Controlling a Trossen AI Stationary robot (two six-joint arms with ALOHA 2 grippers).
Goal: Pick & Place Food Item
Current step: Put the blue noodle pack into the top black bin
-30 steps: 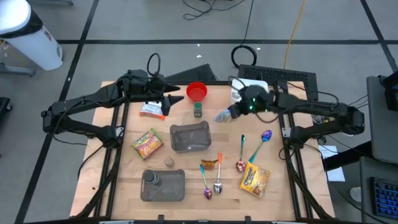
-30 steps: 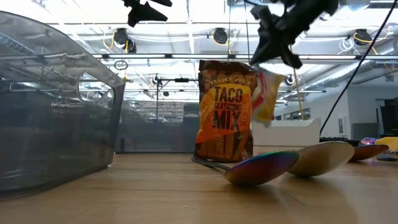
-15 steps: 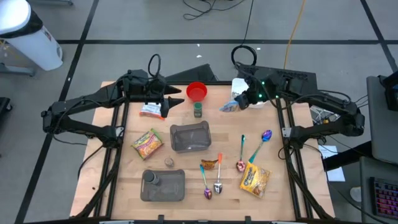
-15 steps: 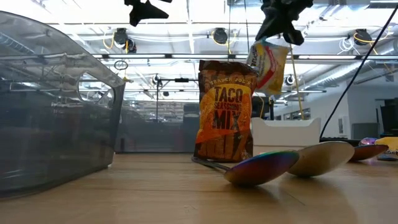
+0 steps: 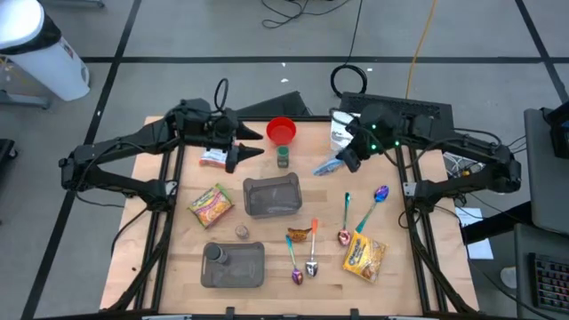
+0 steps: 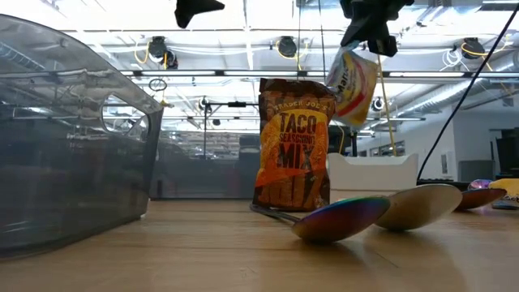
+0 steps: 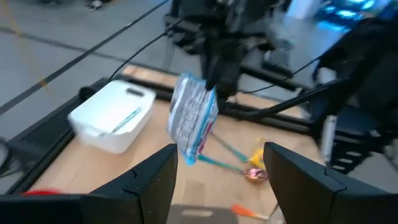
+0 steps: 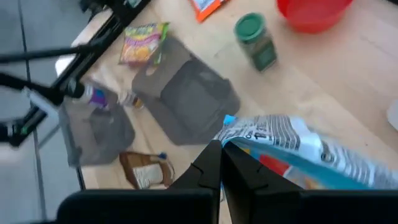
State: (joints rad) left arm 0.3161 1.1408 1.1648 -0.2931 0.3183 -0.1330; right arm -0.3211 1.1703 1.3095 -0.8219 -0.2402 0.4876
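A white snack packet with blue edges and red print hangs in the air over the table's far right part; it also shows in the low view, the left wrist view and the right wrist view. My right gripper is shut on it. My left gripper is open and empty, high over the far left part, pointing toward the packet; its fingers stand wide apart in the left wrist view. My right gripper pinches the packet's upper end between its two shut fingers, coming at it from above. In the right wrist view the fingertips close on the blue-edged end. The packet hangs tilted below the fingers, clear of the table.
A grey container stands mid-table, with a red bowl and a green-lidded jar behind it. A taco mix packet, several spoons, a yellow packet, a white box and a grey tray lie around.
My right gripper has risen with the packet and gone a little toward the table's right edge. The packet now hangs higher than a second ago, still clear of the table. My left gripper has shifted slightly toward the near edge.
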